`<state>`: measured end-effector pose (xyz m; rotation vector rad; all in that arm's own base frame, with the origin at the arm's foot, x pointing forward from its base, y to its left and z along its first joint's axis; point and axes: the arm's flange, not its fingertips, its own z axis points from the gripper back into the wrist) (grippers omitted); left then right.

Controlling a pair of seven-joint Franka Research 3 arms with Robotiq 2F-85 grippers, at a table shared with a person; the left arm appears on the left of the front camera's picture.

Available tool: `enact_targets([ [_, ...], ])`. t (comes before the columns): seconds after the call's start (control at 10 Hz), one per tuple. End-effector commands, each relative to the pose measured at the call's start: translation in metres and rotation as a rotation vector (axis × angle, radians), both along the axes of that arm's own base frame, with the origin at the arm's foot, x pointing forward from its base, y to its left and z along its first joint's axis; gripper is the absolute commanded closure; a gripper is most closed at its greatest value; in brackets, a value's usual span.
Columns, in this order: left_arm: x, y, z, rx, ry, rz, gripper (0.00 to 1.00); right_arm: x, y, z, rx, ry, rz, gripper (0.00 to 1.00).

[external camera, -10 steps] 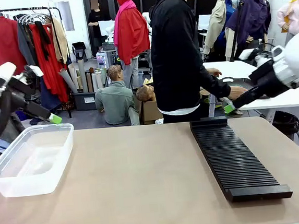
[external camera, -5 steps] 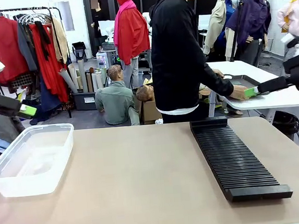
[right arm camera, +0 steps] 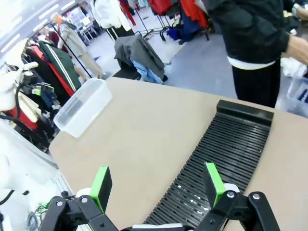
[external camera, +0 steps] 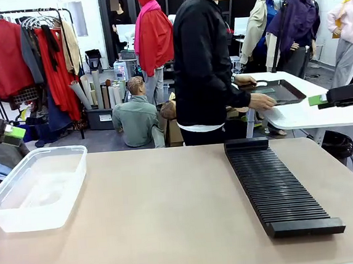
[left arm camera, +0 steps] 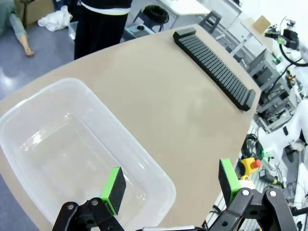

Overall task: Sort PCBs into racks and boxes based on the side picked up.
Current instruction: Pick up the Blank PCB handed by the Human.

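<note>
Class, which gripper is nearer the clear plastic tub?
Left. The left gripper hangs just above the tub; the right gripper is across the table, beyond the black rack.

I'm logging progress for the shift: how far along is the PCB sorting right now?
Done: nothing yet. The clear tub and the black rack both stand empty.
In hand: nothing. The left gripper and right gripper are open and empty, held out at either side. The person's hand is on a dark tray on the white table behind.
Left: the whole sort.
</note>
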<state>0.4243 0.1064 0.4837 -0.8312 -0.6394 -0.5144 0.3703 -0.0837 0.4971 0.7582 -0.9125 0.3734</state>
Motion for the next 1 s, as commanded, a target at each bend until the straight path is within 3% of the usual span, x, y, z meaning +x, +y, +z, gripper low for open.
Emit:
enact_targets([
  [0.0, -0.001, -0.003, 0.007, -0.085, 0.020, 0.051, 0.00, -0.019, -0.004, -0.007, 0.038, 0.024, -0.005, 0.00],
  [0.3, -0.003, 0.000, 0.009, -0.101, 0.026, 0.069, 0.00, -0.026, -0.013, -0.007, 0.097, 0.059, -0.023, 0.00],
  [0.5, -0.002, -0.001, 0.009, -0.106, 0.032, 0.072, 0.00, -0.027, -0.014, -0.005, 0.129, 0.137, -0.050, 0.00],
  [0.6, -0.002, 0.000, 0.009, -0.107, 0.028, 0.070, 0.00, -0.030, -0.014, -0.003, 0.148, 0.115, -0.035, 0.00],
  [0.9, -0.002, 0.001, 0.009, -0.108, 0.032, 0.065, 0.00, -0.023, -0.013, -0.005, 0.121, 0.154, 0.049, 0.00],
])
